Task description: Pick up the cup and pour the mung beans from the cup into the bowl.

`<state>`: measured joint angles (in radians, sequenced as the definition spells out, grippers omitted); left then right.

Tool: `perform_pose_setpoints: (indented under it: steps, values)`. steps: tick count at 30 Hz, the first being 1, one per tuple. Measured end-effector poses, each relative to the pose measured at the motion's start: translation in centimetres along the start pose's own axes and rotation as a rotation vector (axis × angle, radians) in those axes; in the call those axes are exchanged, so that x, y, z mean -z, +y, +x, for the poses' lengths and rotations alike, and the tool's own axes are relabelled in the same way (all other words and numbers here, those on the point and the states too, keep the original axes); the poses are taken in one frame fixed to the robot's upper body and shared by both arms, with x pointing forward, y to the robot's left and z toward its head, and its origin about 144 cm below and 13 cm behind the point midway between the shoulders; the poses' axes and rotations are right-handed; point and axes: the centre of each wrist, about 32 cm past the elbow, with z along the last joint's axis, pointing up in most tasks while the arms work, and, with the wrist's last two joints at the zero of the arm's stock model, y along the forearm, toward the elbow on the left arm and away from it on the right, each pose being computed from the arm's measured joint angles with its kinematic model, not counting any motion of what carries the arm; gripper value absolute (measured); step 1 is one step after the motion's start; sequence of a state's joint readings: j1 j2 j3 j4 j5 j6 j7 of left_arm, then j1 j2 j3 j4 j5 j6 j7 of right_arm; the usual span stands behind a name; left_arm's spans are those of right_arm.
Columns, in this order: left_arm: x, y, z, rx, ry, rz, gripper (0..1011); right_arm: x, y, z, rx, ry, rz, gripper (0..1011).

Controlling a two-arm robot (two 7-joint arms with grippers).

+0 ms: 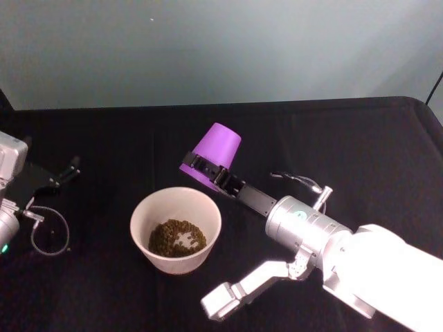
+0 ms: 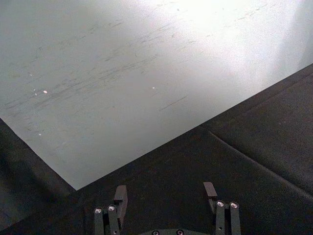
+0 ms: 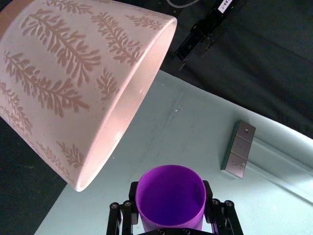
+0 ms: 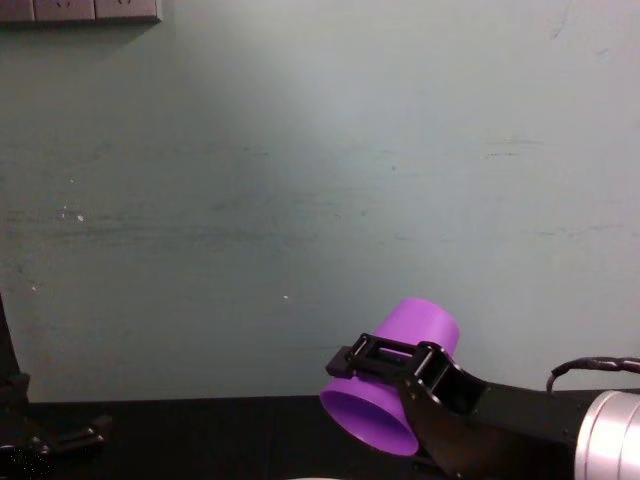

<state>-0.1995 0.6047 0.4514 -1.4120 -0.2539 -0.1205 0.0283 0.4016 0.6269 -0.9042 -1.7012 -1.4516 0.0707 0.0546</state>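
I can't read the small white tag (image 3: pixel 222 6) in the right wrist view. In the head view my right gripper (image 1: pixel 208 171) clamps the tipped cup (image 1: pixel 220 149) at centre frame, just above the bowl (image 1: pixel 142 207), which holds mung beans (image 1: pixel 177 237). The wrist view adds the bowl's leaf pattern. My left gripper (image 1: pixel 66 173) sits at far left, fingers wide.

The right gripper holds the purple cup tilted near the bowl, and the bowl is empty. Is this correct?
Not quite. The bowl is not empty: the head view shows mung beans lying in its bottom. The rest is right: the right gripper holds the purple cup tilted near the bowl.
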Motion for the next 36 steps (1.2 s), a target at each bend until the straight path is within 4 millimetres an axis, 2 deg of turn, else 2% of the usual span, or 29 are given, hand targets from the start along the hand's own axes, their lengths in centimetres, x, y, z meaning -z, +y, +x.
perform_pose_setpoints:
  steps: [9, 17, 23, 26, 36]
  values:
    - [0.0, 0.0, 0.0, 0.0, 0.0, 0.0, 1011, 0.2, 0.0, -0.1, 0.004, 0.024, 0.0, 739]
    - [0.0, 0.0, 0.0, 0.0, 0.0, 0.0, 1011, 1.5, -0.4, -0.2, 0.019, 0.183, -0.014, 738]
    - [0.0, 0.0, 0.0, 0.0, 0.0, 0.0, 1011, 3.5, -0.9, -0.6, 0.035, 0.426, -0.028, 739]
    - [0.0, 0.0, 0.0, 0.0, 0.0, 0.0, 1011, 4.9, -0.9, -1.2, 0.031, 0.623, -0.035, 739]
    - [0.0, 0.0, 0.0, 0.0, 0.0, 0.0, 1011, 7.3, -0.7, -3.0, 0.025, 1.051, -0.058, 738]
